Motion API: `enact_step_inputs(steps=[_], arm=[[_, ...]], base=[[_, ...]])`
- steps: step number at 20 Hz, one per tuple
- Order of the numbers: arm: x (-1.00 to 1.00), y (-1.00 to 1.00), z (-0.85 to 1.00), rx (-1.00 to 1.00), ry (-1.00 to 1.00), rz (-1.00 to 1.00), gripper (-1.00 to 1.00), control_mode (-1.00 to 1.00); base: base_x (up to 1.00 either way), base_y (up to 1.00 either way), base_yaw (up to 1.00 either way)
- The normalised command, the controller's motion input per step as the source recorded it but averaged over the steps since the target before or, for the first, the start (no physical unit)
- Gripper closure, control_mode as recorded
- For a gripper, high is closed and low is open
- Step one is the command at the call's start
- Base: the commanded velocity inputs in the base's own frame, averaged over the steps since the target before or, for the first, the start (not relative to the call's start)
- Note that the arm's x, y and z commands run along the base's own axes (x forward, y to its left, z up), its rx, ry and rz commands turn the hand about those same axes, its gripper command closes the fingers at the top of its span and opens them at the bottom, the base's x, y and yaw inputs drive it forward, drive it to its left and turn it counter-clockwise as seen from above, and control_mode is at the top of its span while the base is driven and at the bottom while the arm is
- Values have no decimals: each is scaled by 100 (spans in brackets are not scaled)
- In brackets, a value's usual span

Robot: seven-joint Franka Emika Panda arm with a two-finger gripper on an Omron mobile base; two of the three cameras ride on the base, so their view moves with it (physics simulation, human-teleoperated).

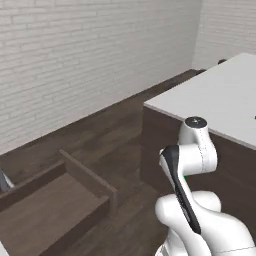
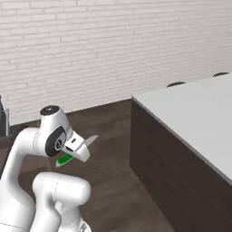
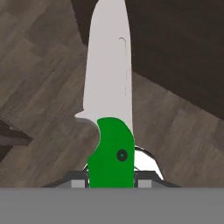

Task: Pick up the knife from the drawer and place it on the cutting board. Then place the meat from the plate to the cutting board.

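My gripper [image 3: 110, 181] is shut on the knife [image 3: 109, 87], pinching its green handle [image 3: 111, 153]. The silver-grey blade points away from the hand, over dark wood floor. From the right base view the gripper [image 2: 69, 156] hangs low in front of the arm. There the knife [image 2: 86, 144] sticks out to the right, above the floor. The drawer [image 1: 90, 177] stands pulled open at the lower left of the left base view, and the part of its inside that shows is bare. The cutting board, the meat and the plate are out of view.
A counter with a white top [image 1: 220, 95] [image 2: 190, 113] and dark brown side stands to the right, close to the arm. A white brick wall [image 2: 90, 45] runs behind. Dark wood floor [image 2: 108, 181] lies between counter and drawer.
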Motion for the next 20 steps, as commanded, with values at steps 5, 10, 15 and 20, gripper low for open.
enact_step_inputs(steps=[5, 10, 15, 20], arm=[[0, 0, 0, 0, 0, 0, 100, 100], [0, 0, 0, 0, 0, 0, 100, 100], [0, 0, 0, 0, 0, 0, 100, 100], [0, 0, 0, 0, 0, 0, 100, 100]], base=[[0, -76, -63], [0, -93, -64], [0, -93, -66], [6, -96, -60]])
